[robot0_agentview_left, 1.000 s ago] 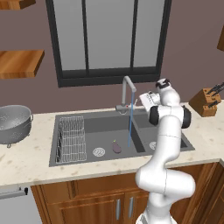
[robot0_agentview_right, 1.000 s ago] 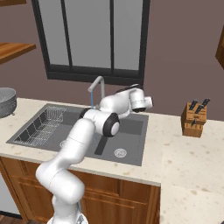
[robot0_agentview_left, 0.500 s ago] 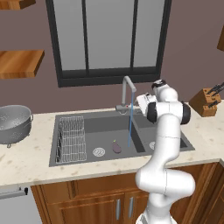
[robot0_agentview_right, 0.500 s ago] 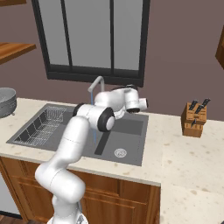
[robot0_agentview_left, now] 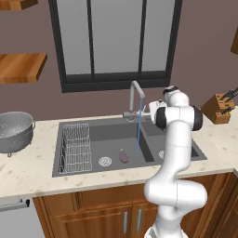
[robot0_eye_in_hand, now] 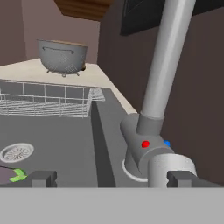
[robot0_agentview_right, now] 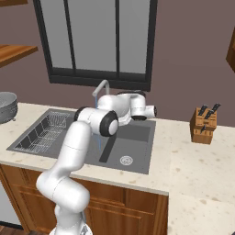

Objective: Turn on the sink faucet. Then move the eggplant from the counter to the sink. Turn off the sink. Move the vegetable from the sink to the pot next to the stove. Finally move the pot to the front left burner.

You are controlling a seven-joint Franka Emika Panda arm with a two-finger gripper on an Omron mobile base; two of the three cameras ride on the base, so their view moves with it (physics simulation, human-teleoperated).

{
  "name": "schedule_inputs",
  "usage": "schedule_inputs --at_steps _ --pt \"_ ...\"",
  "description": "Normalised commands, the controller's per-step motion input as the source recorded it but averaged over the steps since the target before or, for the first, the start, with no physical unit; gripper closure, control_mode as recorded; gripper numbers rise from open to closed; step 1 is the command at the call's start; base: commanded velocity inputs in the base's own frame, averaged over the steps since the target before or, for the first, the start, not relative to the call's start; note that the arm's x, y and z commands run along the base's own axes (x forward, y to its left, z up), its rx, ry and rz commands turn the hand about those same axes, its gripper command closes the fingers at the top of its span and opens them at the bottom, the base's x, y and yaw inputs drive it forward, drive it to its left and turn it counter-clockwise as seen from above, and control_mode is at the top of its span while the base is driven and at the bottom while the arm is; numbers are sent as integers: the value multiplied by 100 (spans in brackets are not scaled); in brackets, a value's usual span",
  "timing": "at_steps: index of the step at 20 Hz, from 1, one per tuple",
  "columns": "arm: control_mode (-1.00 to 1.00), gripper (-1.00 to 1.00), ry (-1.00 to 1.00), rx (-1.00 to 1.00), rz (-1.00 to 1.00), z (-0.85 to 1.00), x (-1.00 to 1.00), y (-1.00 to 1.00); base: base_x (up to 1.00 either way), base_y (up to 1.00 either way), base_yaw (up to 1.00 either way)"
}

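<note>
Gripper (robot0_eye_in_hand: pixel 112 178) jaws stand wide apart around the lever end of the faucet (robot0_agentview_left: pixel 136 100), gripping nothing; in the hand view you see one fingertip (robot0_eye_in_hand: pixel 43 178) low on the left and the other against the rounded lever knob, so you are right at the handle. Over the last second your hand has swung in from the right side of the spout toward the faucet base, which reads as the approach for shutting the water off. Water is running: a thin blue stream (robot0_agentview_left: pixel 138 135) falls from the spout into the sink (robot0_agentview_left: pixel 111 135). Below it, the eggplant (robot0_agentview_left: pixel 124 156) lies in the left basin beside the drain, so the move from the tabletop (robot0_agentview_left: pixel 28 169) looks done. Further left, the colander (robot0_agentview_left: pixel 15 131) stands well apart.
</note>
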Motion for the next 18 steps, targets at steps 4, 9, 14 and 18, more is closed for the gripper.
schedule_inputs --at_steps 4,9,14,18 --pt "-100 -100 1 0 -10 0 12 -10 0 0 0" --pt "-100 -100 0 0 -6 0 18 -10 0 0 0" --pt "-100 -100 0 0 -4 -1 16 -13 0 0 0" --pt "-100 -100 0 0 -4 0 19 -11 0 0 0"
